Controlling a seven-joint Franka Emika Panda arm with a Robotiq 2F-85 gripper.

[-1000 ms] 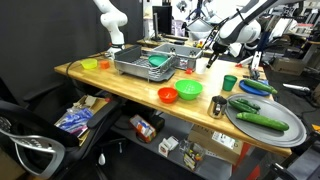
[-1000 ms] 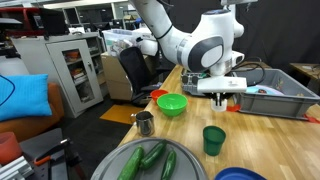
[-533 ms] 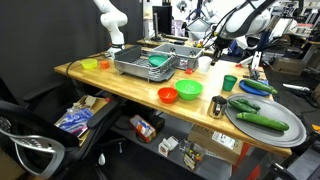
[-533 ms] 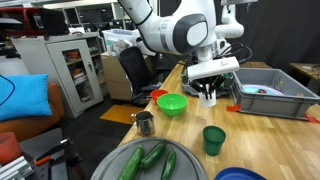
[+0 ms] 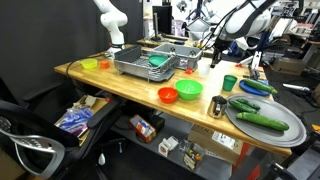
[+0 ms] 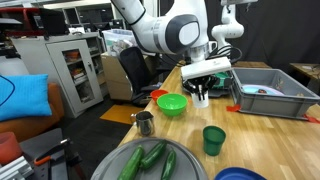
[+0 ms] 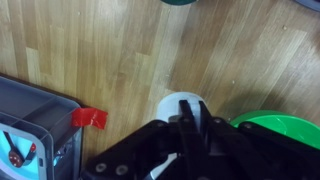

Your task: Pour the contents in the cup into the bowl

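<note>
Over a wooden worktable (image 7: 150, 50) crowded with dishes, the robot's gripper (image 7: 193, 118) hangs with its two dark fingers (image 7: 203, 120) closed on the wall of a raised pale round cup (image 7: 175, 103) that the wrist view shows from the top. The closed fingers are pinching the cup's wall, and its contents are hidden. The green bowl (image 7: 285, 125), the likely target, sits just beside the cup at the right edge of the wrist view, while in an exterior view it (image 6: 172, 104) lies left of the gripper (image 6: 203, 95), with a red bowl (image 5: 167, 95) next to it. A grey bin (image 7: 25, 125) and a scrap of red tape (image 7: 90, 118) lie to the left in the wrist view, and a green cup (image 6: 214, 138) and a metal cup (image 6: 145, 123) stand nearer the camera, well apart from the action. The risks look plain. A hold on one thin wall could let the cup swing or slip once it tilts. Fingers that have missed the rim could tip the cup over on the table. And because the bowl is beside the cup and not under it, tilting too early would spill the contents onto the wood.
</note>
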